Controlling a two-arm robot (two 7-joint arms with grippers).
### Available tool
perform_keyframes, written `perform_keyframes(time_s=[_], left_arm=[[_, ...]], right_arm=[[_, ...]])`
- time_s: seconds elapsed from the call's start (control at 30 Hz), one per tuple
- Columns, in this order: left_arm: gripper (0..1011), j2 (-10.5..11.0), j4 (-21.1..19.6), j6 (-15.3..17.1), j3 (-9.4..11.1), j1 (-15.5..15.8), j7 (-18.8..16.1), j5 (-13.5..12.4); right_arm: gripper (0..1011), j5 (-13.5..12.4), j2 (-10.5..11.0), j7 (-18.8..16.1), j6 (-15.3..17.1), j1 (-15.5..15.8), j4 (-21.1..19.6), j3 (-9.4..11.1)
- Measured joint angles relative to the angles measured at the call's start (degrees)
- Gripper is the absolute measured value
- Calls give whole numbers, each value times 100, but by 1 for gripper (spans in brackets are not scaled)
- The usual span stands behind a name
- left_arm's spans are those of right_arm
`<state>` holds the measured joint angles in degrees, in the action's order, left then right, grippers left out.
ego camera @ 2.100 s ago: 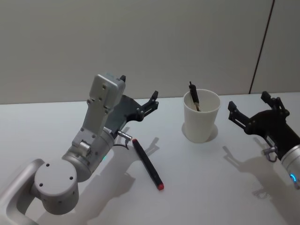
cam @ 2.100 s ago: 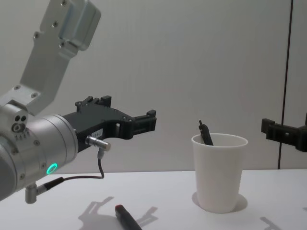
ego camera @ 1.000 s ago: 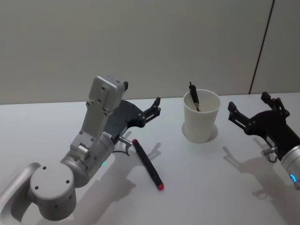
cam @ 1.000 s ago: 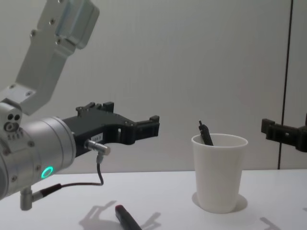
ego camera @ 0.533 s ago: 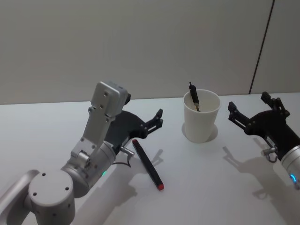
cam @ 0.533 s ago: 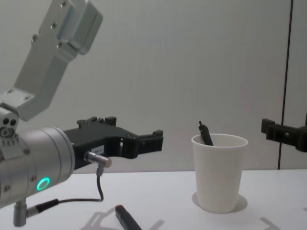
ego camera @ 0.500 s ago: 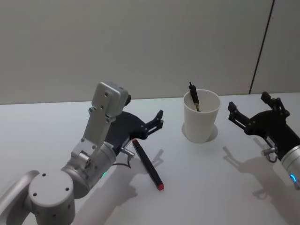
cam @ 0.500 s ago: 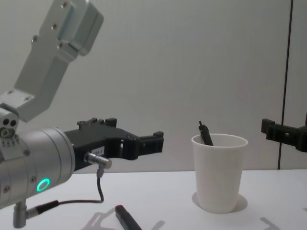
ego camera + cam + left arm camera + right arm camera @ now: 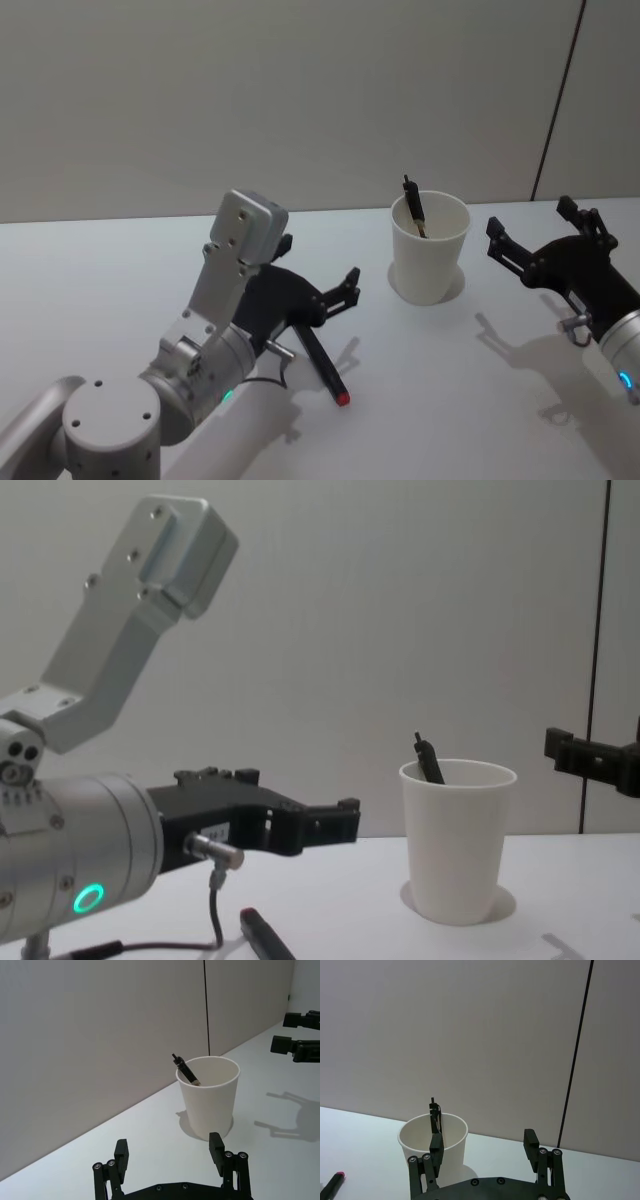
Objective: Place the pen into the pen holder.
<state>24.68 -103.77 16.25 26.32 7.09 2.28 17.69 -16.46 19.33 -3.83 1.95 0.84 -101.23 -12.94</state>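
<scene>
Alignment matters: the spread left gripper should straddle the red-tipped black pen squarely at its middle; the spread right gripper idles at right.

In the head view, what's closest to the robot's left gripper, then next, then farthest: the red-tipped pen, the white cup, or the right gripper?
Starting from the open left gripper:
1. The red-tipped pen, lying flat right beside it, toward the robot.
2. The cup, standing off to its right.
3. The right gripper, past the cup at the far right, also open.
</scene>
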Motion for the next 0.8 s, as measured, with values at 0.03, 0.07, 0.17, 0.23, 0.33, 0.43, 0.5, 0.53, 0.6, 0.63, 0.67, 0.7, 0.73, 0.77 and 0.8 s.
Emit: perform_keyframes(time_s=[0.03, 0.07, 0.17, 0.23, 0.33, 0.43, 0.5, 0.53, 0.6, 0.63, 0.67, 0.7, 0.73, 0.77, 0.8], left_arm=[[1001, 2, -19, 33, 3, -12, 4, 11], [1001, 4, -45, 95, 8, -31, 10, 31], [1001, 4, -91, 222, 17, -66, 17, 78], [1001, 1, -123, 307, 25, -95, 17, 115], [1001, -5, -147, 400, 32, -118, 15, 161], [1001, -21, -185, 534, 40, -157, -22, 230], [1001, -28, -199, 594, 44, -174, -45, 261], [1001, -32, -204, 611, 45, -180, -51, 269], [1001, -43, -216, 690, 48, -203, -85, 309], [1001, -48, -221, 716, 50, -211, -97, 320], [1001, -58, -224, 770, 53, -228, -124, 350], [1001, -58, -224, 770, 53, -228, -124, 350], [1001, -67, -225, 816, 56, -242, -148, 373], [1001, -72, -225, 835, 57, -248, -160, 384], [1001, -82, -225, 870, 61, -262, -184, 402]], right_arm=[[1001, 0, 0, 0, 0, 0, 0, 0], [1001, 0, 0, 0, 0, 0, 0, 0], [1001, 0, 0, 0, 0, 0, 0, 0], [1001, 0, 0, 0, 0, 0, 0, 0], [1001, 0, 0, 0, 0, 0, 0, 0], [1001, 0, 0, 0, 0, 0, 0, 0], [1001, 0, 0, 0, 0, 0, 0, 0], [1001, 0, 0, 0, 0, 0, 0, 0], [1002, 0, 0, 0, 0, 0, 0, 0], [1001, 0, 0, 0, 0, 0, 0, 0], [1001, 0, 0, 0, 0, 0, 0, 0], [1001, 0, 0, 0, 0, 0, 0, 0], [1001, 0, 0, 0, 0, 0, 0, 0], [1001, 0, 0, 0, 0, 0, 0, 0], [1001, 0, 0, 0, 0, 0, 0, 0]])
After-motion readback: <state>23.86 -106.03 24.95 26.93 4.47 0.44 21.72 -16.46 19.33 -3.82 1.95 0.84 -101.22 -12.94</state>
